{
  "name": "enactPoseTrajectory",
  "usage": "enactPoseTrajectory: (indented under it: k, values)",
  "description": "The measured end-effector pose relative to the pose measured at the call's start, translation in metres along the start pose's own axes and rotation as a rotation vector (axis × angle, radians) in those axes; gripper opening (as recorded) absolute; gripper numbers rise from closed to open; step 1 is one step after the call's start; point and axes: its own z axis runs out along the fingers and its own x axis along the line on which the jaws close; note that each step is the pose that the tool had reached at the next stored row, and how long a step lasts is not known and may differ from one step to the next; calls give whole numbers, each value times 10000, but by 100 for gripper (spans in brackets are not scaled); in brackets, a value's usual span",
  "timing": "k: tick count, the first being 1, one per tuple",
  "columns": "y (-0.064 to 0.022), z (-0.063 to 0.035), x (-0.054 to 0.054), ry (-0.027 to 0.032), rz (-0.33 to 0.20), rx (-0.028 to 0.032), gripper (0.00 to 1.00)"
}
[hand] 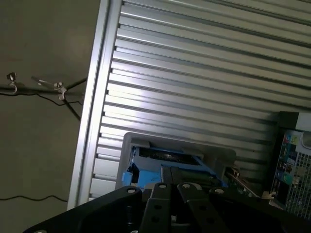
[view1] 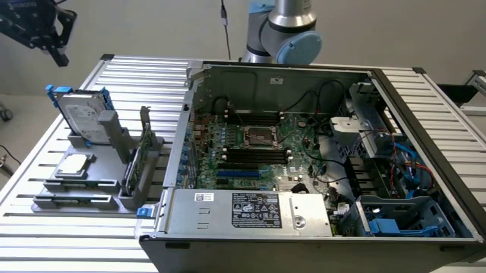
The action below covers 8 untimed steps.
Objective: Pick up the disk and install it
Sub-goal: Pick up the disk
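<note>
Remote operator's view: the gripper [view1: 57,56] hangs high at the exterior view's left, well above the grey fixture [view1: 91,176]; its black fingers [hand: 156,206] are pressed together and pinch nothing.

The disk [view1: 82,116] stands on edge in the fixture, leaning slightly; its silver-grey face and pale label are turned towards the camera, with bright blue rails along its sides and a blue tab at its upper corner; it has not been lifted.

In the wrist view I see the disk [hand: 164,154] edge-on beyond the closed tips of the gripper [hand: 172,174]; blue rails flank a dark strip; it is seated in the fixture [hand: 214,156] on the slatted aluminium table [hand: 194,73].

Near the disk, the fixture also carries a small square silver chip [view1: 72,165], lying flat, and a green card [view1: 141,149], standing upright; the open computer case [view1: 274,85] sits to the exterior view's right on the table [view1: 45,244].
</note>
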Motion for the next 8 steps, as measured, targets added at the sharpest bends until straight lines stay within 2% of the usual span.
enactPoseTrajectory:
  k: [2,4,5,6,8]
  values:
    - [0,0,0,-22,-184,-216,11]
    - [0,0,0,-27,-309,-496,11]
    - [0,0,0,-6,-356,-613,11]
    - [0,1,-1,37,-404,-691,11]
    - [0,0,0,174,-540,-754,11]
